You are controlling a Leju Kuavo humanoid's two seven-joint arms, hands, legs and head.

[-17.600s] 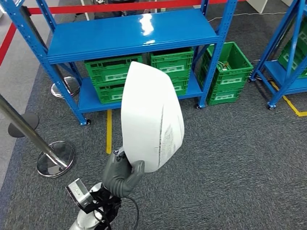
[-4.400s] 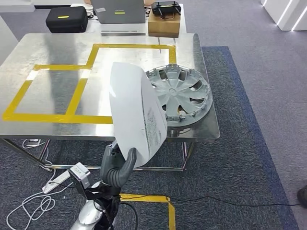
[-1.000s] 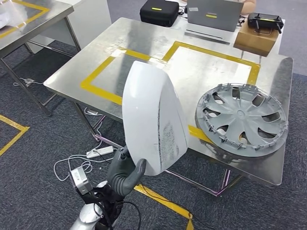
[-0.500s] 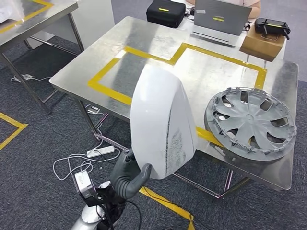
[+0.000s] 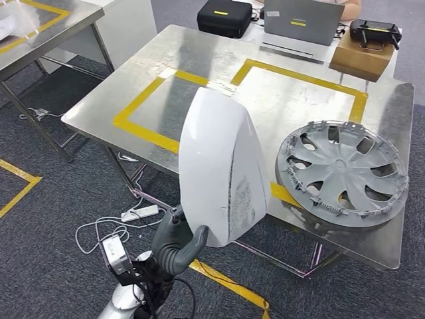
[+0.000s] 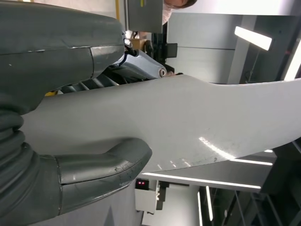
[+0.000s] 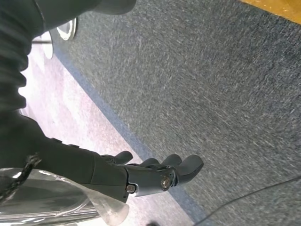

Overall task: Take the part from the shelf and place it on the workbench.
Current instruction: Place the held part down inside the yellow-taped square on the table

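as l hand [image 5: 175,244] grips part [image 5: 220,166], r hand [image 7: 142,176] loose

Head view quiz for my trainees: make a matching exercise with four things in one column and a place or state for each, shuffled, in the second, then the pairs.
Things:
1. white part
2. hubcap
3. black case
4. right hand

Places or states:
A. lying flat at the workbench's near right corner
B. empty, fingers apart, above the carpet
C. held up by the left hand
D. at the workbench's far edge

Pairs: 1-C, 2-A, 3-D, 4-B
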